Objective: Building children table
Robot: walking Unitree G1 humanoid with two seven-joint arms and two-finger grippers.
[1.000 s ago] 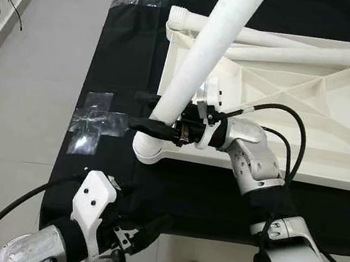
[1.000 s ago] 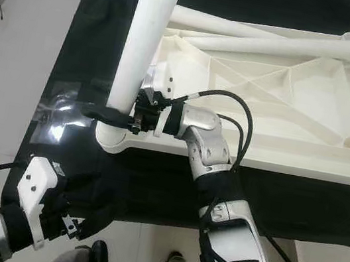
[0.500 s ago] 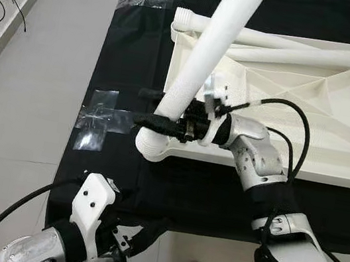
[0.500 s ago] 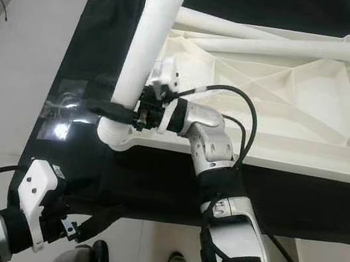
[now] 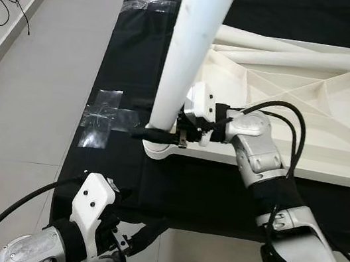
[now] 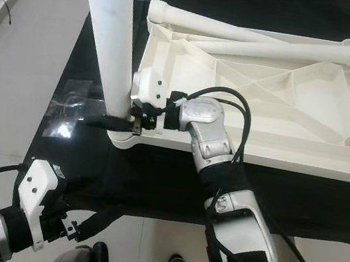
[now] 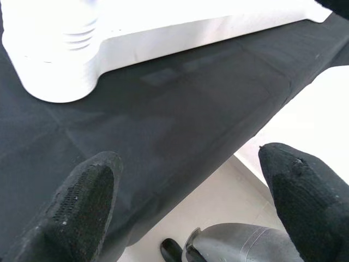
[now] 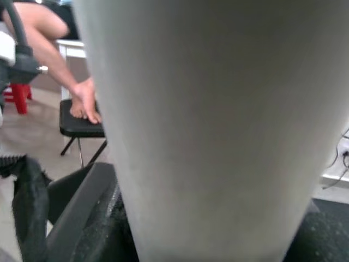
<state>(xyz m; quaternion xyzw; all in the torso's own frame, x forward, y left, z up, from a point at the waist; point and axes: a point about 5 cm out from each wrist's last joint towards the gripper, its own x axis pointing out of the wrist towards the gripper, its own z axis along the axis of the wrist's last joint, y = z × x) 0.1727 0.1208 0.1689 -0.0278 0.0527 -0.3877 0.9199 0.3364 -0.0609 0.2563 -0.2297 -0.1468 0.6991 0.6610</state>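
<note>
Swung from a lean to nearly upright over the last second, the white table leg [image 5: 188, 46] now stands with its lower end in the corner socket [image 5: 157, 148] at the near-left corner of the upturned white tabletop [image 6: 267, 99]. The right gripper [image 5: 161, 132] reaches in from the right and clamps the leg just above that socket, its black fingers closed around the tube; the right wrist view shows the leg's pale surface pressed close against them. The tabletop lies underside up, its ribbing exposed, on a black sheet [image 5: 142, 45] spread over a table. Two more white legs [image 6: 257, 40] lie loose along the tabletop's far edge, so by the look of it one leg is being seated and at least two remain to be fitted; whether this first leg is fully screwed home cannot be told. The left gripper [image 7: 191, 202] hovers low at the sheet's near edge, well apart from the work, its fingers spread wide and empty. Clear tape patches [image 5: 100, 118] hold the sheet down to the left of the socket. Behind the leg, the right wrist view catches a person's bare foot resting on a dark stool. No brand, label or writing can be read anywhere.
</note>
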